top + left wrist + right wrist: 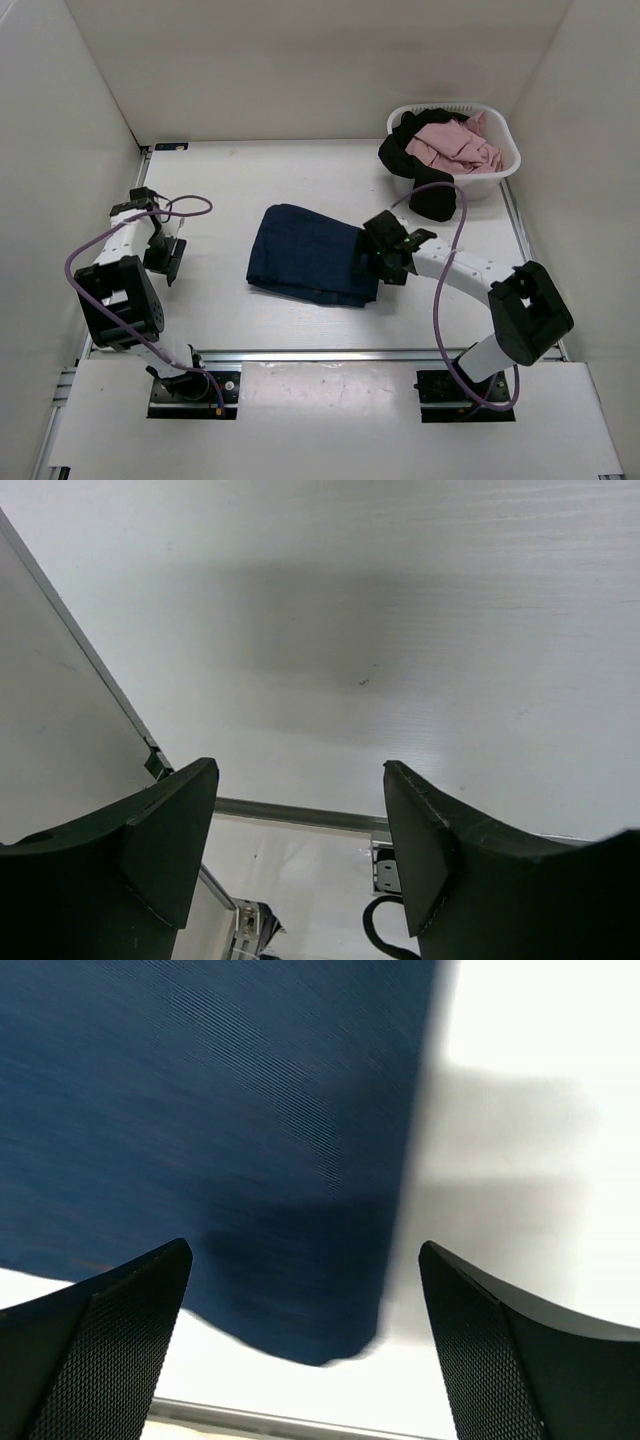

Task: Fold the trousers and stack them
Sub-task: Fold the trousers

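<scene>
A white table sits boxed in by white walls. The navy trousers lie mid-table as a compact fold, so that pair looks done. Over the fold's right edge the right gripper hovers, fingers spread wide and empty. Well left of the fold, the left gripper hangs open over bare tabletop. Beyond the fold's right, the black trousers drape unfolded over the laundry basket; folding and stacking them remains.
</scene>
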### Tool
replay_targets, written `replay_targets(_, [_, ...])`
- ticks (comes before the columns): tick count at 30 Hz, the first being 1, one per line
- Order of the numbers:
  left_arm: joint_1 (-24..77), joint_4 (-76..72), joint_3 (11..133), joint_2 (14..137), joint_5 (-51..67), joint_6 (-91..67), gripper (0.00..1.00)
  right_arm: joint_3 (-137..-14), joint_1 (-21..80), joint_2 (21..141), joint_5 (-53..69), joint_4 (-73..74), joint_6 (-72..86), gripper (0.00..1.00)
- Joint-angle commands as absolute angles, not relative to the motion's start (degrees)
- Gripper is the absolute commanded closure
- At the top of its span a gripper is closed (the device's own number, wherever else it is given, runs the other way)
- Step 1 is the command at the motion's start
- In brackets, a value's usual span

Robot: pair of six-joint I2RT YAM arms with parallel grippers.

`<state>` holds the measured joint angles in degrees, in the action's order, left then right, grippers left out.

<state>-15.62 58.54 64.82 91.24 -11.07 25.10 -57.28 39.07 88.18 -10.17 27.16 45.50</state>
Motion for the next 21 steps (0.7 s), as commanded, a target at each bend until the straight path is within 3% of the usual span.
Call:
replay_targets(1, [-15.82, 58.97, 64.42, 87.80, -7.48, 25.31, 0.21, -52.22, 37.19, 83.85, -6.68, 17.59, 46.67, 0.01])
replay_targets(7, [-13.55, 59.50, 65.47, 87.28, -4.66, 25.31, 0.20, -49.31, 29.64, 91.20, 4.02, 11.35, 42.20, 0.10])
replay_targets(8, [-12.93, 59.50, 66.52, 87.28, -3.96, 25.31, 0.20, -50.52, 28.92, 92.62, 5.61, 11.34, 41.23, 0.14])
replay_targets(9, [-12.22, 60.37, 67.58, 87.28, -3.09, 25.31, 0.20, -51.93, 28.39, 94.03, 6.84, 12.12, 40.09, 0.25])
replay_targets(11, [-9.77, 62.82, 74.22, 87.80, 1.99, 26.10, 0.20, -57.64, 28.39, 97.11, 7.47, 16.06, 36.22, 0.32])
replay_targets(15, [-3.97, 64.77, 89.53, 90.70, 10.79, 26.02, 0.29, -65.29, 27.69, 98.78, 6.25, 23.61, 32.44, 0.28])
replay_targets(21, [9.82, 63.63, 98.69, 98.95, 19.59, 23.91, 0.29, -72.05, 23.47, 97.99, 3.17, 34.32, 26.11, 0.17])
